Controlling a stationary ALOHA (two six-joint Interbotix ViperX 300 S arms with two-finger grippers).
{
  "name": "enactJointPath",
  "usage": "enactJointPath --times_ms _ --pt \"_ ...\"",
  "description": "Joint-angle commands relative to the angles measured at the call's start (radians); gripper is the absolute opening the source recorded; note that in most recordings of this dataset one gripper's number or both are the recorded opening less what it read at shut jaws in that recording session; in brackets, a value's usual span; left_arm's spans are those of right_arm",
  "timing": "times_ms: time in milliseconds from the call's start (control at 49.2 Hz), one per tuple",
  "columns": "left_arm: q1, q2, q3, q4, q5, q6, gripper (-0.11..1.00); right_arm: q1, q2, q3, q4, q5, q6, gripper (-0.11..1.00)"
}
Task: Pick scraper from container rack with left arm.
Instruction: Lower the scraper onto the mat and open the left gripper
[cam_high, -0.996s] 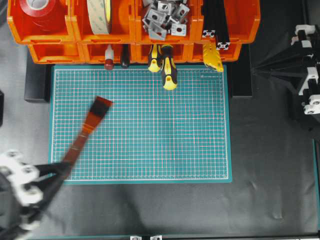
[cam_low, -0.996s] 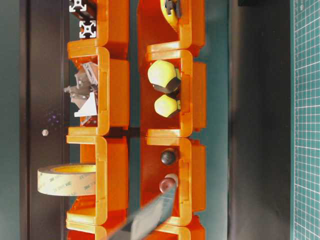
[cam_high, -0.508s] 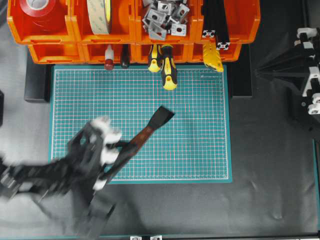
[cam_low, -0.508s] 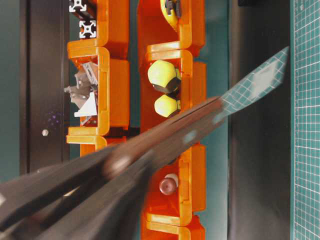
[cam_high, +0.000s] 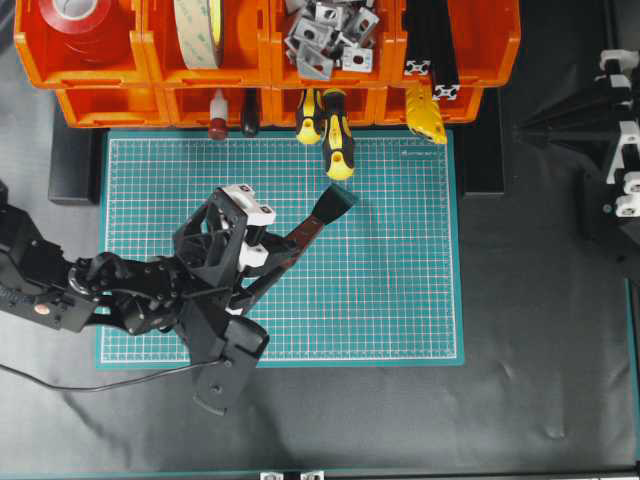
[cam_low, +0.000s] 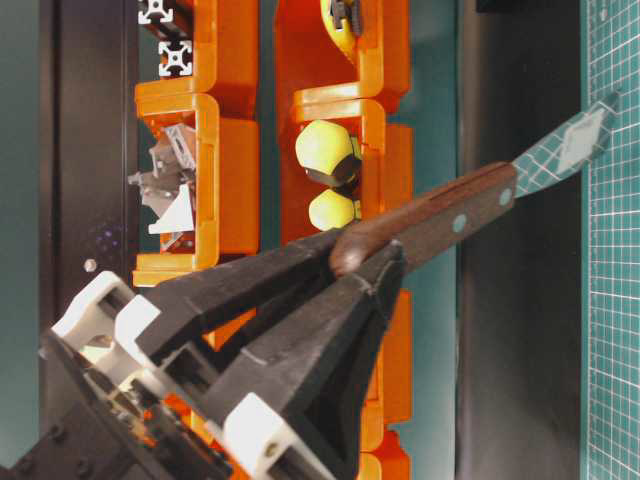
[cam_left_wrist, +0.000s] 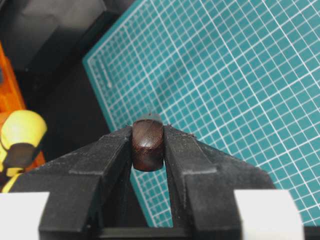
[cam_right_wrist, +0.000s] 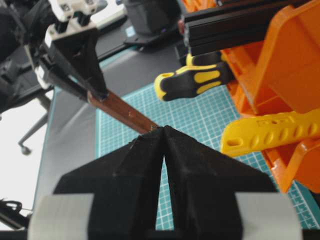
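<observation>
Swinging rightward over the green mat (cam_high: 400, 300), the left gripper (cam_high: 262, 262) is clamping the scraper (cam_high: 318, 215) by its handle end, clear of the container rack (cam_high: 100, 100); next comes setting it down. The right gripper (cam_right_wrist: 164, 145) is sitting closed, empty.

reddish-brown scraper (cam_high: 300, 237); white-gridded green mat (cam_high: 400, 270)

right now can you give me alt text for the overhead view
The left gripper holds the scraper by its wooden handle above the green mat, blade angled toward the container rack along the top edge. Yellow-and-black screwdrivers poke out of the rack's lower bins.
</observation>
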Motion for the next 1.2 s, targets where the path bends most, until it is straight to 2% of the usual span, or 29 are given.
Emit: enactJointPath --times_ms 0,224,447,488,650,732,833,935,975,1057,1179 --pt "0.003 -0.009 -0.034 0.008 -0.003 0.003 0.20 -0.006 0.006 -0.028 0.000 0.000 -0.002 0.01" --pt "0.006 0.009 -0.057 0.008 -0.008 0.012 0.20 -0.008 0.006 -0.021 0.000 0.002 -0.002 0.01" --pt "0.009 0.018 -0.057 0.008 -0.006 0.057 0.21 -0.008 0.006 -0.021 0.000 0.002 -0.002 0.01" --pt "0.009 0.020 -0.057 0.008 -0.011 0.057 0.29 -0.008 0.006 -0.021 0.000 0.002 -0.002 0.01" --pt "0.009 0.023 -0.055 0.005 -0.058 0.029 0.77 -0.006 0.008 -0.020 -0.002 0.025 -0.002 0.01" --pt "0.009 0.023 -0.054 0.003 -0.057 -0.005 0.89 -0.006 0.006 -0.020 -0.002 0.035 -0.002 0.01" --pt "0.002 0.020 -0.046 0.002 -0.038 -0.097 0.88 -0.008 0.006 -0.020 -0.002 0.035 -0.002 0.01" --pt "-0.020 0.018 -0.031 -0.002 0.000 -0.245 0.88 -0.006 0.006 -0.020 -0.002 0.037 -0.002 0.01" --pt "-0.029 0.018 -0.026 -0.003 0.021 -0.324 0.88 -0.006 0.006 -0.020 -0.002 0.037 -0.002 0.01" --pt "-0.051 0.015 -0.020 -0.005 0.069 -0.523 0.88 -0.006 0.006 -0.020 -0.002 0.040 -0.002 0.01" --pt "-0.067 0.012 -0.006 -0.005 0.104 -0.755 0.88 0.000 0.006 -0.020 -0.002 0.066 0.000 0.01"
